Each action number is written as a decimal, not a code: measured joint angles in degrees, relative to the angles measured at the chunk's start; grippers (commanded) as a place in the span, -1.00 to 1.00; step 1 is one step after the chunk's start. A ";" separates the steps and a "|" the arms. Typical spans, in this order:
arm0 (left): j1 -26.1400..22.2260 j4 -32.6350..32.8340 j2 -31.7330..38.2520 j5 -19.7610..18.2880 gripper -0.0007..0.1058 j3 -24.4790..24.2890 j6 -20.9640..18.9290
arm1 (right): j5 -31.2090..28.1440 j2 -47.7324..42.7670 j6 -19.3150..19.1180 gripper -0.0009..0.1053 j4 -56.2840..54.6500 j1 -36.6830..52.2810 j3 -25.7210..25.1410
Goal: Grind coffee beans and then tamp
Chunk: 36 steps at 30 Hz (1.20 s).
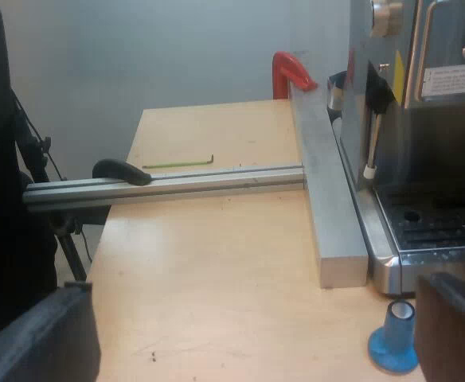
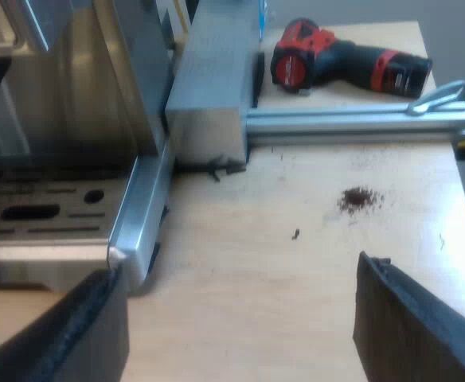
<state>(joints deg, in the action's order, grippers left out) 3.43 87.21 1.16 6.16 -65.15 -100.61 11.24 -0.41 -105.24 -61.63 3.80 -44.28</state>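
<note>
Holding nothing in left tool (image 1: 252,286), spread wide over counter (image 1: 216,270); blue tamper (image 1: 393,338) upright just beside it, at machine's (image 1: 439,231) front corner. Holding nothing in right tool (image 2: 239,264) either, spread wide by machine's tray (image 2: 49,211); beyond, grounds (image 2: 361,199), rail (image 2: 352,123), drill (image 2: 336,64).

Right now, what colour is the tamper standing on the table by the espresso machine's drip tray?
The tamper is blue; the left wrist view shows it best.
</note>
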 measured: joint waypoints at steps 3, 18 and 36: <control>-0.18 1.30 -0.12 0.00 0.54 -0.77 0.00 | 0.36 0.00 0.38 0.18 3.18 0.00 0.83; -0.16 -12.33 -0.12 0.10 0.54 11.45 0.00 | 1.32 0.00 1.97 0.18 5.38 0.00 6.06; -0.16 -23.46 -0.23 -6.16 0.54 29.33 -0.09 | 1.32 0.10 1.97 0.18 3.54 0.00 13.68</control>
<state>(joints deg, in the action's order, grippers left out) 3.27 63.75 0.92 0.00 -35.82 -100.70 12.56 -0.30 -103.28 -58.09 3.80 -30.60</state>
